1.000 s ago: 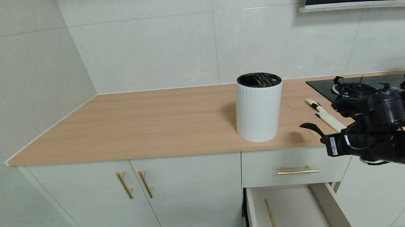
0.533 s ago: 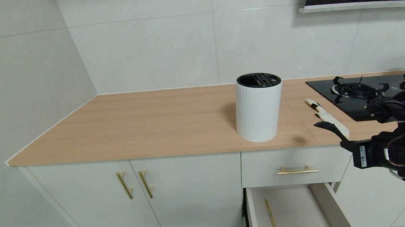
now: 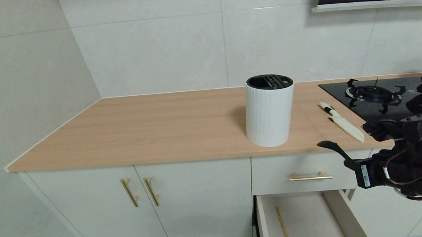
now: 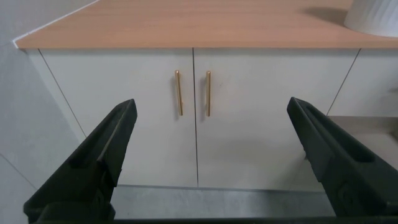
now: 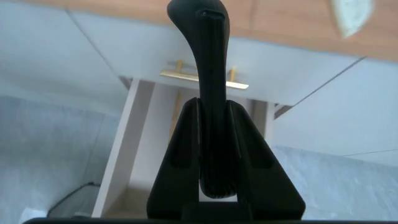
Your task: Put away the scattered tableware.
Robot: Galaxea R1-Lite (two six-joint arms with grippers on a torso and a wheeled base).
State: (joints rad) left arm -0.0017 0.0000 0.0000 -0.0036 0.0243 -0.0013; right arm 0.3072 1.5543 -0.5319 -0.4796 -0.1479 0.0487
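Head view: knife [image 3: 341, 121] lies diagonally, blade pointing front-right.

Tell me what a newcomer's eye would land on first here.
The tall white ribbed holder stands alone on the wooden countertop, with a white knife lying flat to its right, beside the hob. Below, a drawer is open, and the right gripper holds a black utensil before the counter edge above it.

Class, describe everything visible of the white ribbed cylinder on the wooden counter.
The white ribbed cylindrical holder looks like plastic, with grooves down its wall and a black slotted insert at the top. It stands upright on the wooden counter, near its front edge. Nothing sticks out of its slots and nothing else touches it.
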